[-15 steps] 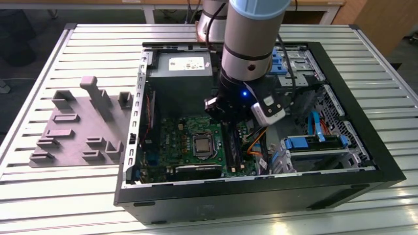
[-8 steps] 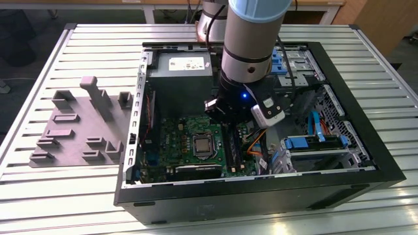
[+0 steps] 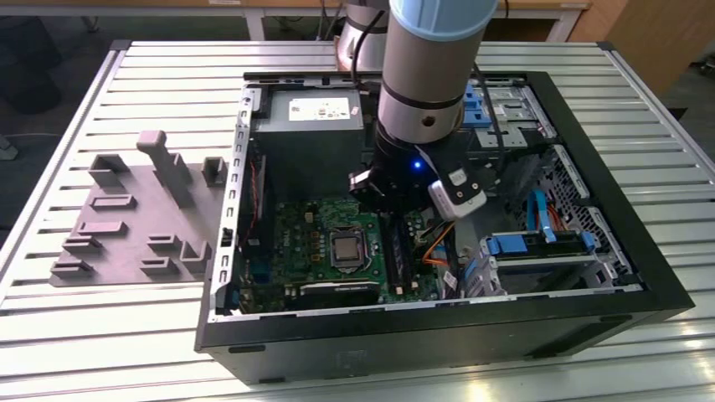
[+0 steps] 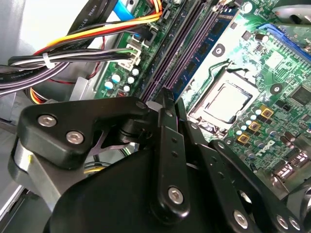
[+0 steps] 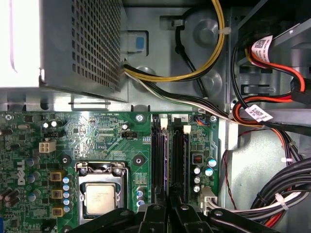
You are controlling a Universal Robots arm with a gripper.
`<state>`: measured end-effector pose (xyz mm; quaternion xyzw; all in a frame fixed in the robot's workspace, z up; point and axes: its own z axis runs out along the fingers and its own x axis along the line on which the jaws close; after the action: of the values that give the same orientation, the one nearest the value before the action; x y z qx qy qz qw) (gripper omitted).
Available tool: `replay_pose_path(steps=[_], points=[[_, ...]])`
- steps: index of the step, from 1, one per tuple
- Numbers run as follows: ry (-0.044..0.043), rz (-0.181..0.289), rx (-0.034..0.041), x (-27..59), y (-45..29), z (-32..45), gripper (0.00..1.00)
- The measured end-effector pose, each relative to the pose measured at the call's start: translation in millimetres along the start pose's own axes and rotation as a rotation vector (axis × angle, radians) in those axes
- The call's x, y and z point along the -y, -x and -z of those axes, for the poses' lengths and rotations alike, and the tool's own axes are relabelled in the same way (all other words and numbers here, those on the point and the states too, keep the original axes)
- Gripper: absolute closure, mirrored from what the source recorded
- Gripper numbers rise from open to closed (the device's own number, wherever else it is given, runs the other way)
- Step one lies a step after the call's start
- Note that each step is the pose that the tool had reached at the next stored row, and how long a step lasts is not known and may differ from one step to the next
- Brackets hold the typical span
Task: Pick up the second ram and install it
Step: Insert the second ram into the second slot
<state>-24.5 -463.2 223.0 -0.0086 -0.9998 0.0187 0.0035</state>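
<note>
- Exterior view: the gripper (image 3: 393, 201) is seen lowered inside the open computer case (image 3: 625, 289), just above the motherboard (image 3: 324, 251).
- Second wrist view: the fingers (image 4: 167, 104) are seen pressed together over the memory slots (image 4: 187, 46), where the second ram (image 4: 214, 41) is seated.
- First wrist view: the power supply (image 5: 73, 43) is shown beyond the slots; whether anything is gripped cannot be told.

We see an open computer case (image 3: 625, 276) on the slatted table (image 3: 134, 335), a grey moulded fixture (image 3: 129, 226) near the table's edge beside it.

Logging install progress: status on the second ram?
Gripper low over the memory slots. One blue-green stick looks seated nearest the CPU socket; can't tell if it's the second ram. Cables off to the side, clear.
</note>
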Motion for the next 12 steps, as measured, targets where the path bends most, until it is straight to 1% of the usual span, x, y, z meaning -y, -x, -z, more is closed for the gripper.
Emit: replay_pose_path(steps=[12], points=[[0.0000,-0.001,-0.0001,1.9,-0.3,-4.8,0.86]])
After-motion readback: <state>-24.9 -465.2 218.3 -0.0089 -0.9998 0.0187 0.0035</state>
